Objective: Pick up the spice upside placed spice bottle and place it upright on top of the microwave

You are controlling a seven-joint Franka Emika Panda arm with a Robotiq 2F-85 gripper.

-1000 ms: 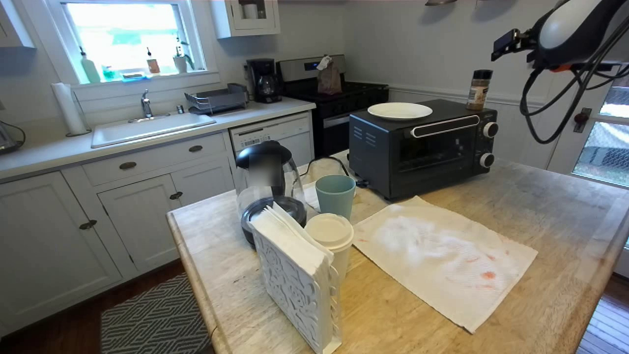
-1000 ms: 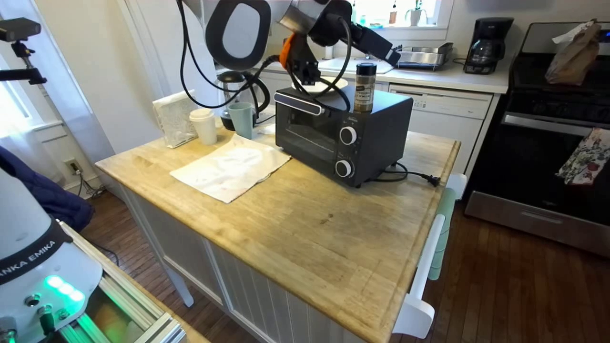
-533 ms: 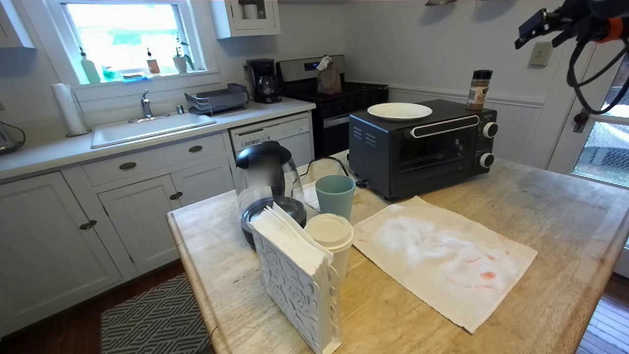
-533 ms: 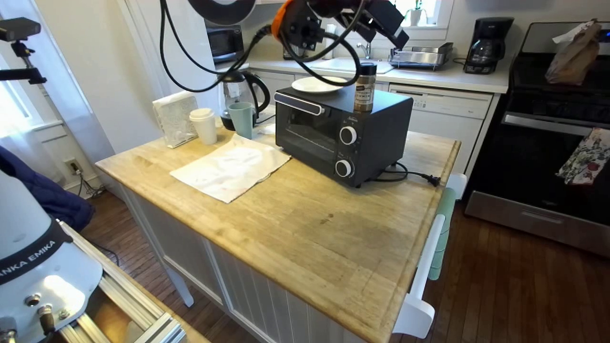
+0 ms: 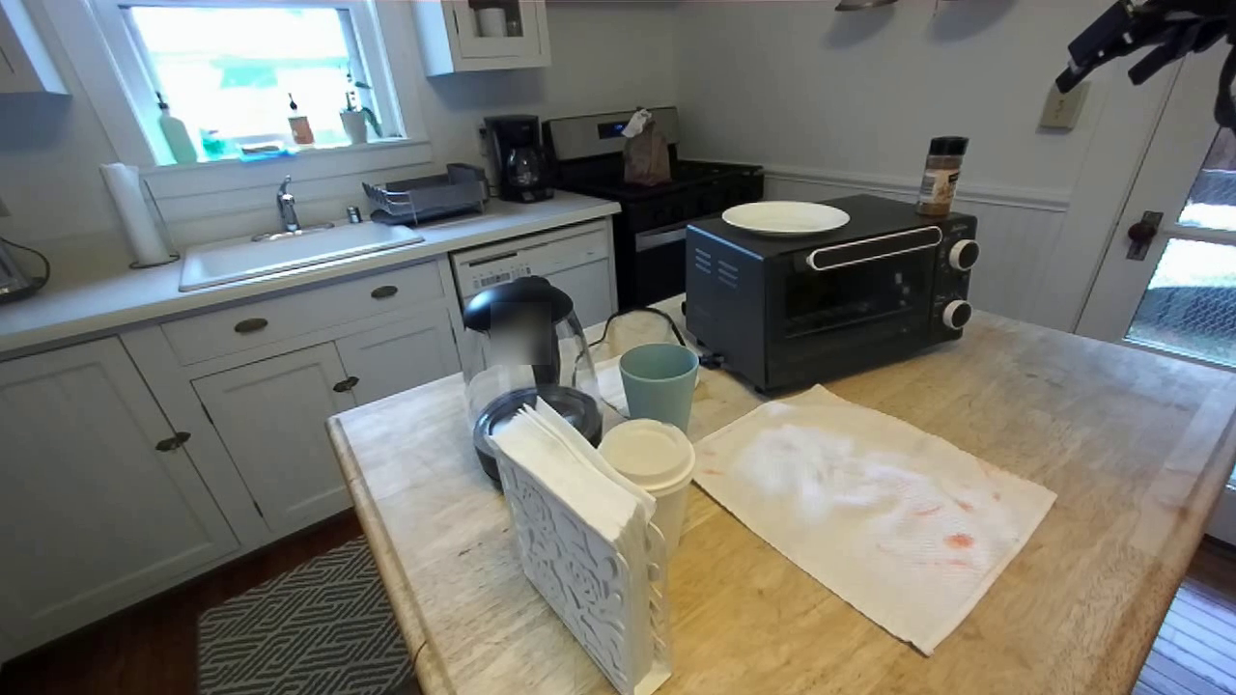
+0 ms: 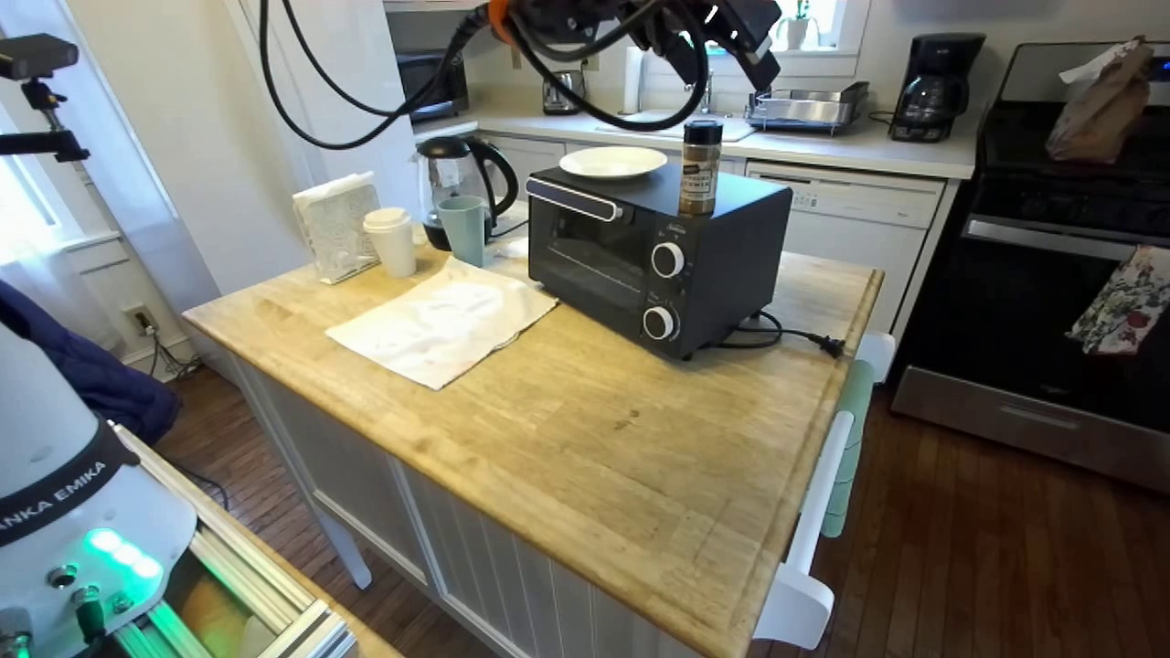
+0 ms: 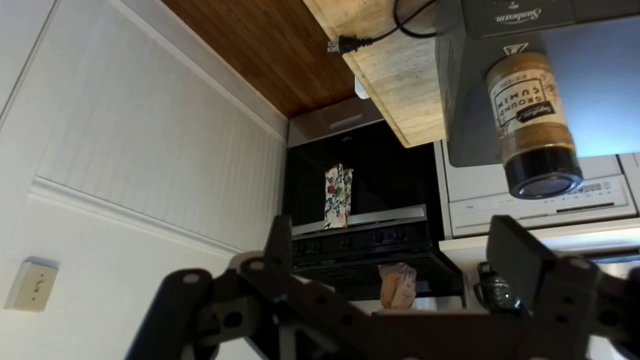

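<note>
Microwave [image 5: 830, 299], top: obstructed at one end by the plate [image 5: 786, 218] and at a front corner by the spice bottle [image 6: 700, 172], which stands upright; a bare strip runs between the two. Above: the claw [image 5: 1101, 79] hangs higher than the spice bottle and apart from it, jaws spread with free air between. A cable [image 6: 640, 125] loops beside the claw; its clearance over the plate cannot be determined. Worktop [image 6: 594, 439]: bare before the control knobs [image 6: 667, 260]; a paper towel [image 5: 869, 502] lies flat. Blocked beyond by kettle [image 5: 531, 376], teal mug [image 5: 660, 384], lidded cup [image 5: 649, 452] and napkin holder [image 5: 579, 569], standing close together.
</note>
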